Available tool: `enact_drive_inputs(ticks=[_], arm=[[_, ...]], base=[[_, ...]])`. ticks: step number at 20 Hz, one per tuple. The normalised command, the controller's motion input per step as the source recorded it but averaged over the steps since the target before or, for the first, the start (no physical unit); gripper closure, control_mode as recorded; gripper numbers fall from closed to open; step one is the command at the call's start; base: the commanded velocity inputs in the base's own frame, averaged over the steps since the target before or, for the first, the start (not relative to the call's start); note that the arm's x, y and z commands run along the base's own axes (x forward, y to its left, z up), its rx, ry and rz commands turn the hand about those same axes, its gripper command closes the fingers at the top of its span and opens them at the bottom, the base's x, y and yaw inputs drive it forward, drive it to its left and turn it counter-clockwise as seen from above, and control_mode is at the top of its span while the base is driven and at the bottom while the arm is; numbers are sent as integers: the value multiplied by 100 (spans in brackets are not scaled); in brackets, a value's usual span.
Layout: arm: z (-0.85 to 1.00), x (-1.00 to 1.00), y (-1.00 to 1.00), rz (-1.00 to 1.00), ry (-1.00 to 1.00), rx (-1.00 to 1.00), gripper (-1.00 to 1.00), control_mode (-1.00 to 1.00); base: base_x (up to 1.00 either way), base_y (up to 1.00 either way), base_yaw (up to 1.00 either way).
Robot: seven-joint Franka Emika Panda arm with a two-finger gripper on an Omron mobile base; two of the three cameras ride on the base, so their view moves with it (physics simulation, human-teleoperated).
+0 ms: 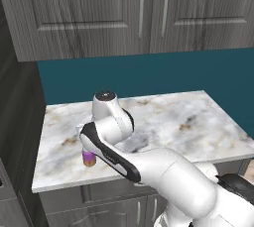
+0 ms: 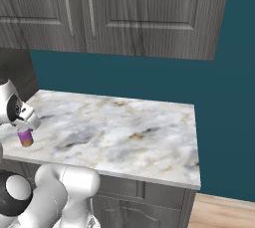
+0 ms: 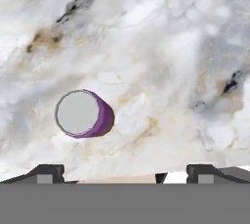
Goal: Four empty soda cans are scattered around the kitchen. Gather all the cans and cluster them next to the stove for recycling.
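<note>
A purple soda can (image 3: 83,114) with a silver top stands upright on the marble counter (image 3: 161,47). In the hand view I look straight down on it. It lies left of the centre line, above the left fingertip (image 3: 46,173). My gripper (image 3: 124,174) is open, its tips wide apart with nothing between them. In the left base view the can (image 1: 89,159) peeks out under my arm near the counter's front left. The right base view shows the can (image 2: 25,138) just below my hand (image 2: 22,115). The stove is out of view.
The marble counter (image 1: 188,122) runs right to an edge by the teal wall (image 2: 224,122). Grey upper cabinets (image 1: 139,13) hang above. A dark tall cabinet (image 1: 17,122) stands against the counter's left end. Wood floor (image 2: 224,214) shows at lower right.
</note>
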Motion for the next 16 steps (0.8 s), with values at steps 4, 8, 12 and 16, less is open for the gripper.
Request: enact_drive_inputs(ticks=[4,8,12,16], arm=[[-28,55,53,-13,0,-6,-100,-100],[-25,40,37,-9,0,-4,-100,-100],[-18,23,14,-3,2,-2,-100,-100],[-4,0,0,0,1,0,-100,-100]], base=[[0,0,0],[0,0,0],[0,0,0],[0,0,0]])
